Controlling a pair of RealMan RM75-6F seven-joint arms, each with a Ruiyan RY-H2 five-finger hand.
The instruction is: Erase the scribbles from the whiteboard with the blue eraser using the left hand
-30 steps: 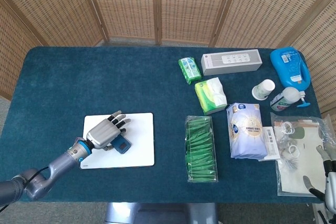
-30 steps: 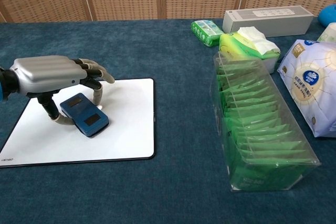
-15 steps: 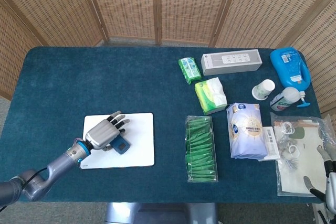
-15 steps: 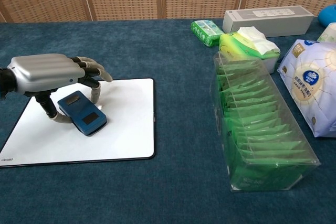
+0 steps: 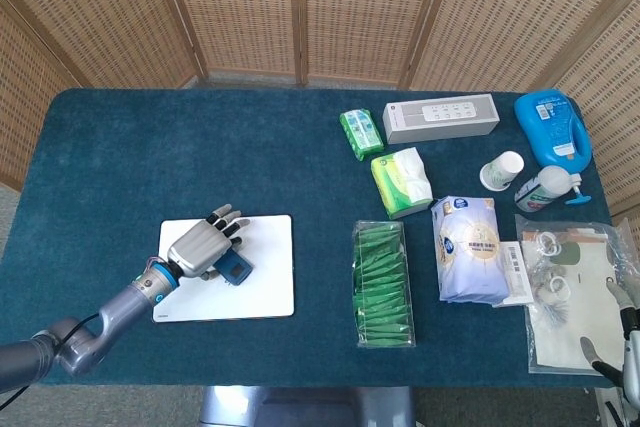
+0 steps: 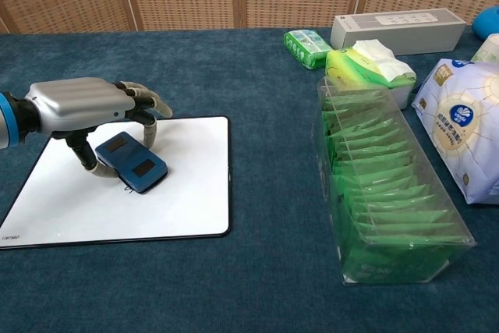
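My left hand (image 6: 82, 107), fingers curled around the flat blue eraser (image 6: 131, 163), slid it up-right across the white rectangular whiteboard (image 6: 179, 193); wiping underway, faint mark remains.

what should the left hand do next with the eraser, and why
Probably slide the eraser slightly toward the board's near edge: the left hand grips it flat on the whiteboard, and a small dark mark shows just at its near side.
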